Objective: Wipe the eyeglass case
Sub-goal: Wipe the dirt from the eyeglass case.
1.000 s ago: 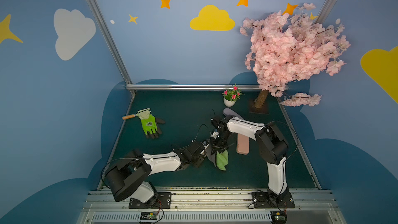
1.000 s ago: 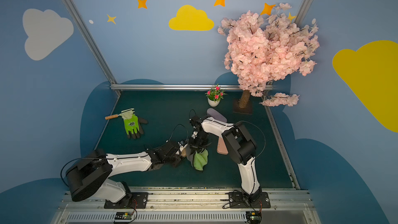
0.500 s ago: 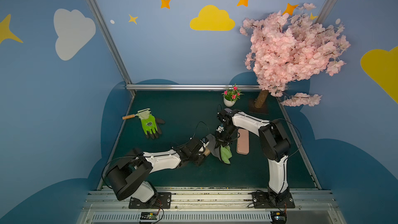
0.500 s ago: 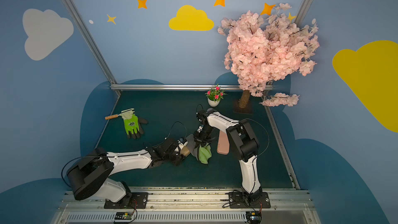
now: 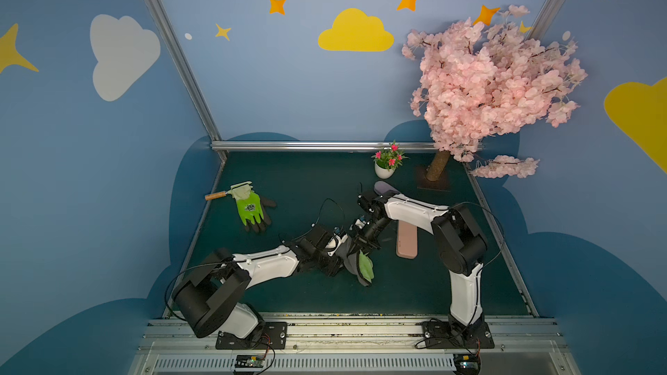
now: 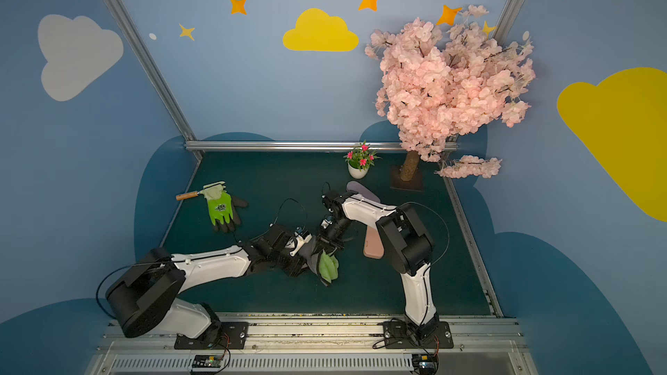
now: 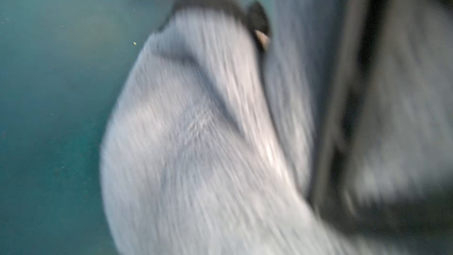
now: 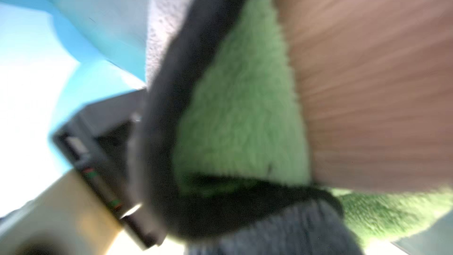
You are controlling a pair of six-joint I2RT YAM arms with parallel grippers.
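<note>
A pink case (image 5: 407, 243) (image 6: 373, 247) lies flat on the green table, right of centre. Just left of it a grey cloth with a green side (image 5: 365, 268) (image 6: 328, 265) hangs bunched between both grippers, against the tan-brown eyeglass case. My left gripper (image 5: 341, 247) is shut on the eyeglass case from the left. From above, my right gripper (image 5: 361, 245) is shut on the cloth's upper edge. Blurred grey cloth (image 7: 196, 143) fills the left wrist view and hides the fingers. The right wrist view shows green pile (image 8: 240, 106) beside a blurred pink surface (image 8: 367, 82).
A green work glove (image 5: 249, 207) and a wooden-handled tool (image 5: 216, 195) lie at the left. A small flower pot (image 5: 387, 167) and the pink blossom tree (image 5: 487, 84) stand at the back right. A purple oval object (image 5: 385, 186) lies behind the right arm.
The cloth and both grippers shifted a little right, then back left. The right gripper stayed shut on the cloth, the left on the eyeglass case. The case moved a little with the left gripper.
</note>
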